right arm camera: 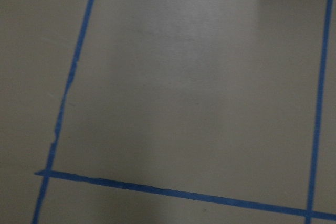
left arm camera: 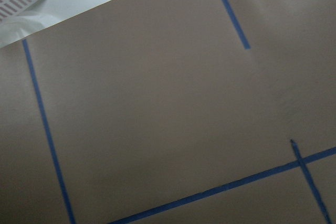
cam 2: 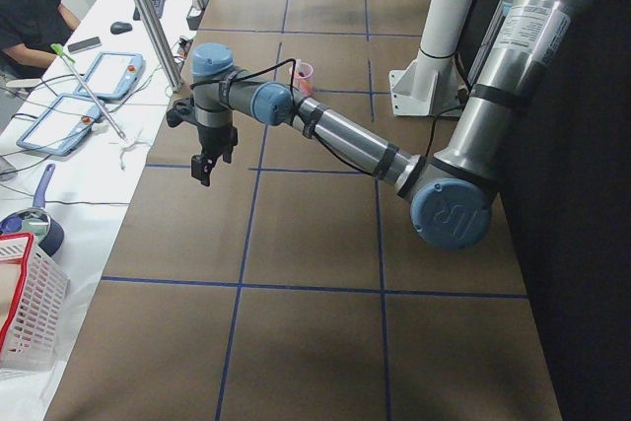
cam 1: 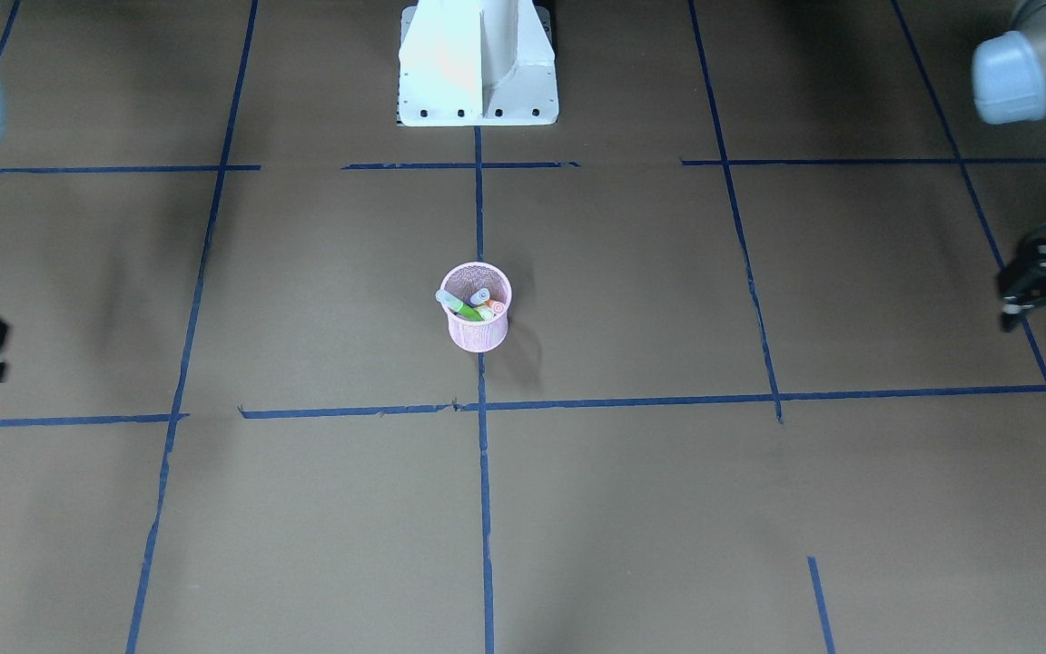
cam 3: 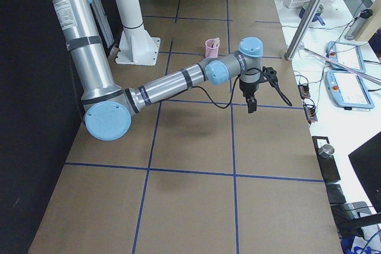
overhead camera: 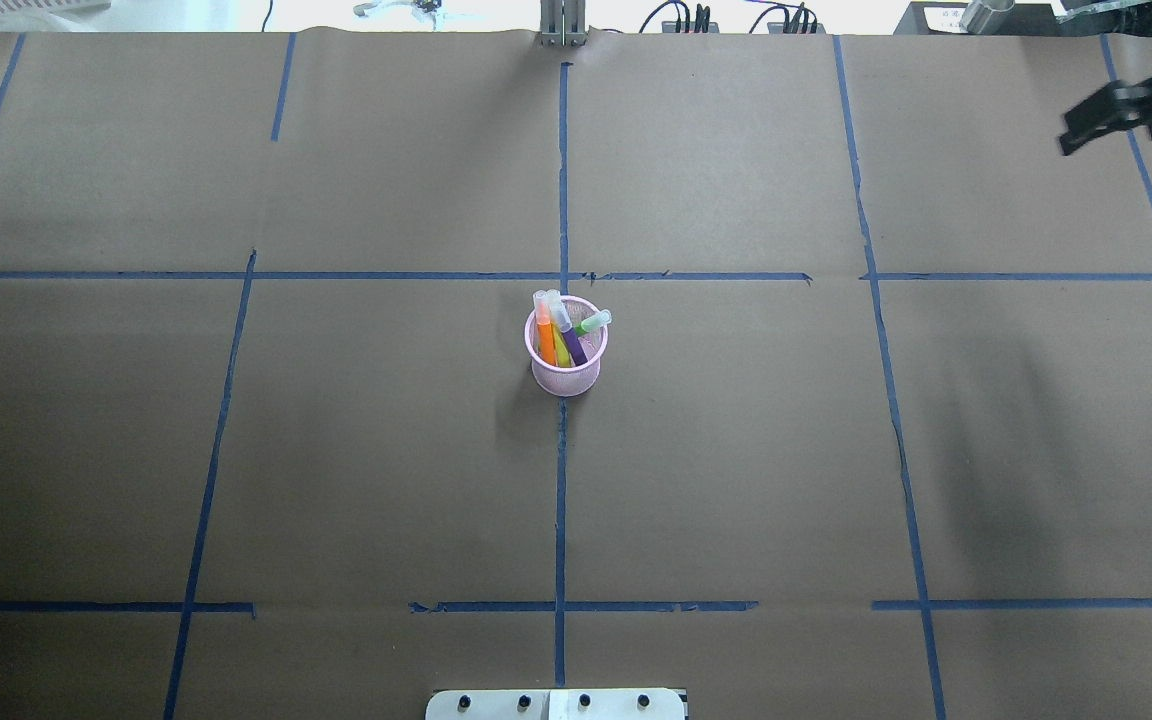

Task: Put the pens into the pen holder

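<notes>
The pink mesh pen holder [cam 1: 476, 329] stands upright at the table's middle on the centre tape line; it also shows in the overhead view [overhead camera: 566, 375]. Several pens stand in it: orange [overhead camera: 544, 335], purple [overhead camera: 573, 343], green [overhead camera: 594, 322] and a yellow one [overhead camera: 560, 348]. No pen lies on the table. My left gripper [cam 1: 1007, 304] hangs far out at the table's edge with its jaws apart and empty. My right gripper [overhead camera: 1083, 125] is far out at the opposite edge, jaws apart and empty. Neither wrist view shows fingers or the holder.
Brown paper with blue tape lines [overhead camera: 561, 500] covers the table. The robot's white base [cam 1: 478, 64] stands behind the holder. White baskets [cam 2: 25, 303], tablets [cam 2: 104, 71] and operators' gear lie along the table's side opposite the base.
</notes>
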